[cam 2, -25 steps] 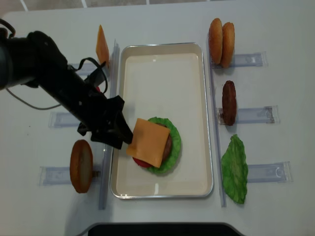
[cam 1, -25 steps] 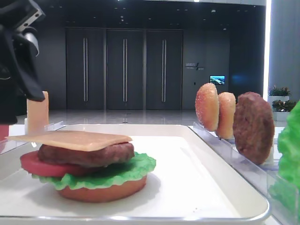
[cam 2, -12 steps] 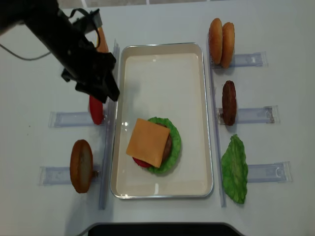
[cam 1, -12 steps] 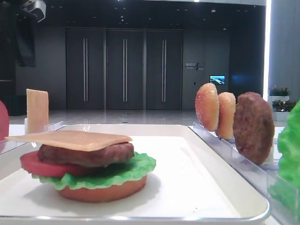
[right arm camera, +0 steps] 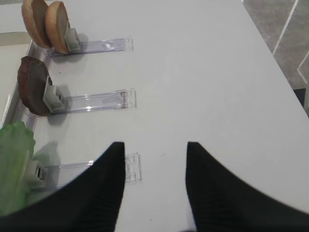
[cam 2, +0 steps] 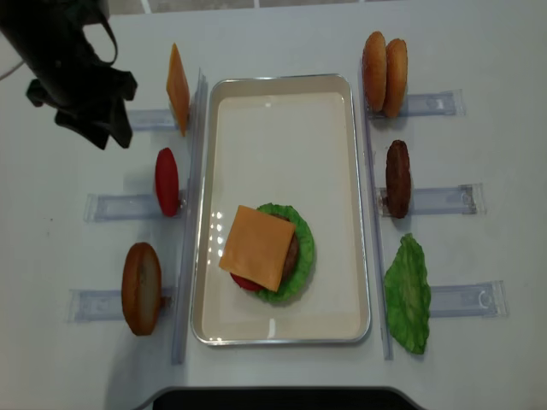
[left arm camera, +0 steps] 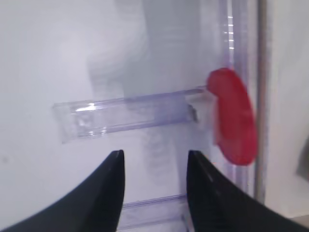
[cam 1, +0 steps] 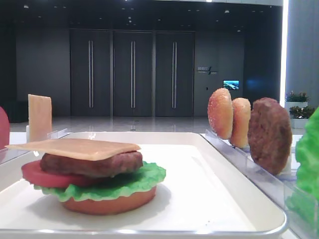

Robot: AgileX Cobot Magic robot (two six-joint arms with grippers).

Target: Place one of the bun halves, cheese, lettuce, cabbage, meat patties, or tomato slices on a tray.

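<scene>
On the white tray (cam 2: pixel 282 102) sits a stack: bun base, lettuce (cam 2: pixel 305 248), tomato, patty, and a square cheese slice (cam 2: pixel 256 248) on top (cam 1: pixel 75 148). My left gripper (cam 2: pixel 104 137) hovers open and empty over the table's back left, above a clear rack, with an upright tomato slice (left arm camera: pixel 234 118) to its right. My right gripper (right arm camera: pixel 155 147) is open over bare table, right of the racks. Racked on the right are two bun halves (cam 2: pixel 385 61), a meat patty (cam 2: pixel 397 178) and a lettuce leaf (cam 2: pixel 408 295). Cabbage is out of view.
On the left racks stand a second cheese slice (cam 2: pixel 178 88), the tomato slice (cam 2: pixel 167 181) and a bun half (cam 2: pixel 141 288). Clear plastic racks (cam 2: pixel 444 201) line both long sides of the tray. Bare white table lies beyond the racks.
My left arm has pulled away from the stack and swung to the back left, leaving the low view. The cheese lies free on the stack.
</scene>
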